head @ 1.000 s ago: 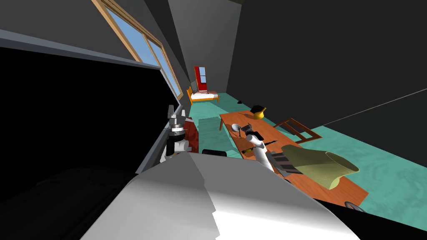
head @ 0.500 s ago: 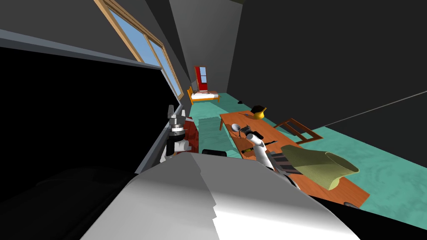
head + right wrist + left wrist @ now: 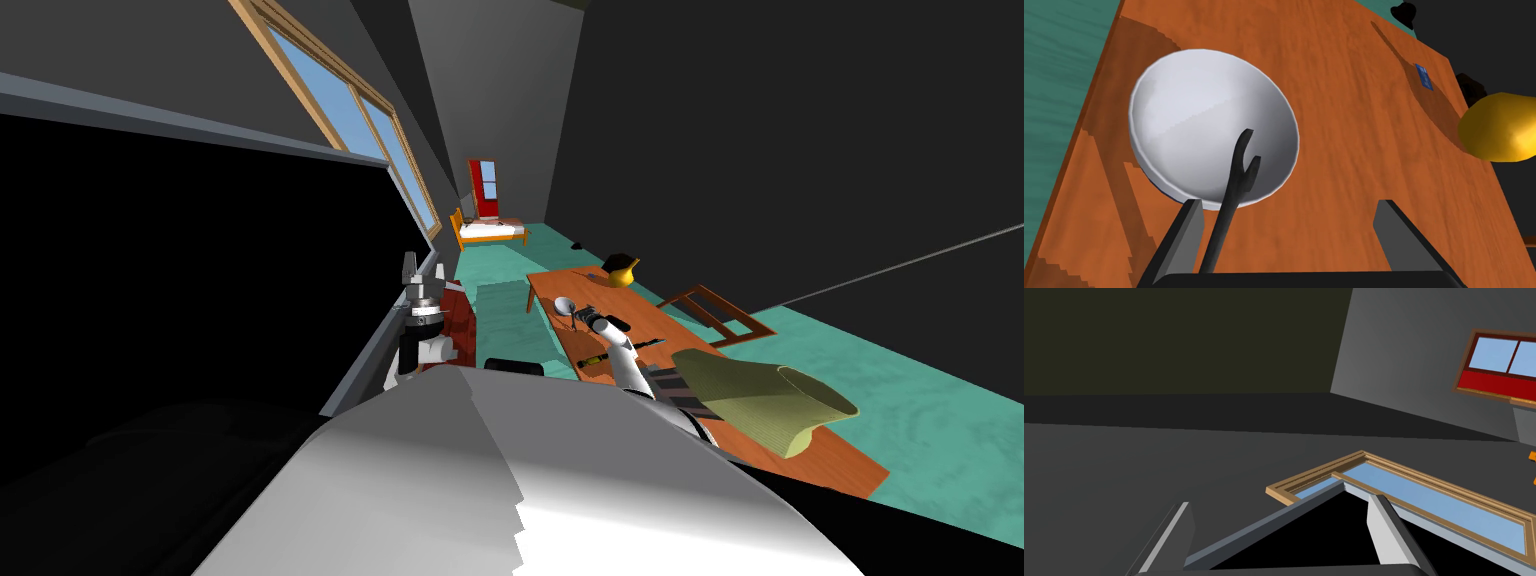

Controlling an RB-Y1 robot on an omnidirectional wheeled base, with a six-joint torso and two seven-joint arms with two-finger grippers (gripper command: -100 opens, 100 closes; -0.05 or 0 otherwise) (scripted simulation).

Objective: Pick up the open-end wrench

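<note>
- Two thin, dark grey blades of the right gripper are held spread wide, with nothing pinched between them, low over the table.
- That table is drawn as a flat slab of orange-brown wood with a streaked grain, and a teal floor is seen past its long edge.
- The open-end wrench is rendered dark grey and matt: a slim flat bar ending in a forked, C-shaped head.
- Its forked head is seen against the rim and inner wall of the bowl. Its shaft runs back between the blades, just beside one of them; whether that blade touches it cannot be told.
- The bowl is shown plain white, smooth, round and shallow, and it is set close to the table's long edge on the floor side.
- A glossy, rounded yellow vessel is placed near the opposite edge, well apart from the bowl, with a small flat blue square lying on the wood near it.
- An olive, finely ribbed, flared thing is laid on its side at the table's near end.
- The left gripper is held raised, well apart from the table, with its blades spread and nothing pinched.
</note>
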